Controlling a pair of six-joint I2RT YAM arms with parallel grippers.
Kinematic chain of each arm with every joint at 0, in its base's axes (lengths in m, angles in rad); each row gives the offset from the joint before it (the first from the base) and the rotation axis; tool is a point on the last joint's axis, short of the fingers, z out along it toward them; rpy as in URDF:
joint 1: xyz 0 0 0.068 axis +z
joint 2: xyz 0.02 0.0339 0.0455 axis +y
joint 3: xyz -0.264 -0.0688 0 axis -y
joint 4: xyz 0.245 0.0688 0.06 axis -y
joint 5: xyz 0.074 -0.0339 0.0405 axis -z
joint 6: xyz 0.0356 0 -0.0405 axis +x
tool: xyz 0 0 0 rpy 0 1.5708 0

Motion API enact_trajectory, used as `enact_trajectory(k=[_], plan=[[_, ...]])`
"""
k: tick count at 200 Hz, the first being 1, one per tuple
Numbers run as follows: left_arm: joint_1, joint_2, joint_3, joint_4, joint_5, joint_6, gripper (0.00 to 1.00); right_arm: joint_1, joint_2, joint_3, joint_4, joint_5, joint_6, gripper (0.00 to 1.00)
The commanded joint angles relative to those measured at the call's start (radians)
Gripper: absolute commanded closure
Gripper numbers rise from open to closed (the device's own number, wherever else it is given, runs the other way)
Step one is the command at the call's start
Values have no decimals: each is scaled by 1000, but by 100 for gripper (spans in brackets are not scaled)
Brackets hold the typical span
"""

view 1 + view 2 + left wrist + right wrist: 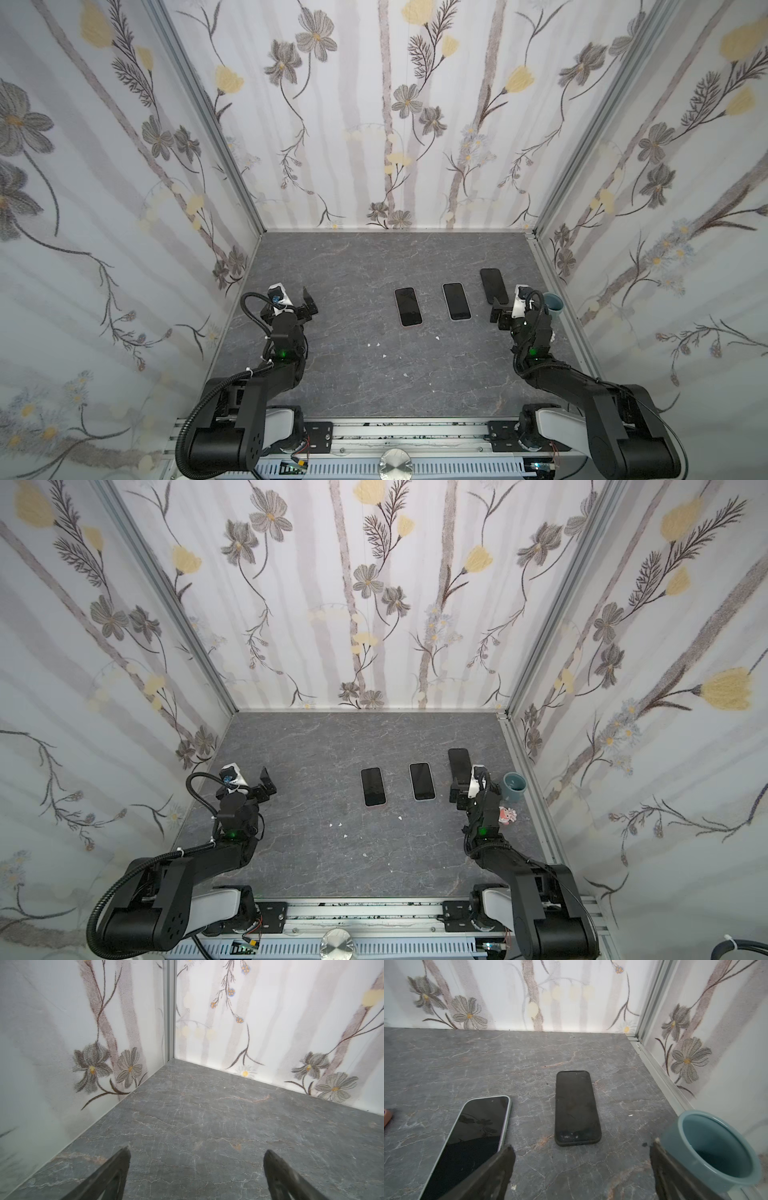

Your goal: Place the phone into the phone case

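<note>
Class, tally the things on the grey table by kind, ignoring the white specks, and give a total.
Phones: 2
Black phone case: 1
Teal cup: 1
Small pink figure: 1
Total: 5

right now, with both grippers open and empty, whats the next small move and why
Probably swing the right gripper toward the green-rimmed phone and lower over its edges. The gripper's jaws stand open, holding nothing; the phone lies flat beside it, and what looks like the black phone case lies just ahead.
</note>
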Motion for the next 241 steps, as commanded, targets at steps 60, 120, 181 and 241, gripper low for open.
enact_trajectory(k=[60,120,181,241], plan=[[50,39,51,90,327,12,0,-72,276,-30,506,-301,12,0],[51,88,100,98,317,17,0,-75,272,9,423,-237,35,0],[51,70,45,38,248,19,0,-77,272,10,416,-226,39,0],[30,313,29,308,107,-25,0,-74,273,10,417,-119,73,0]])
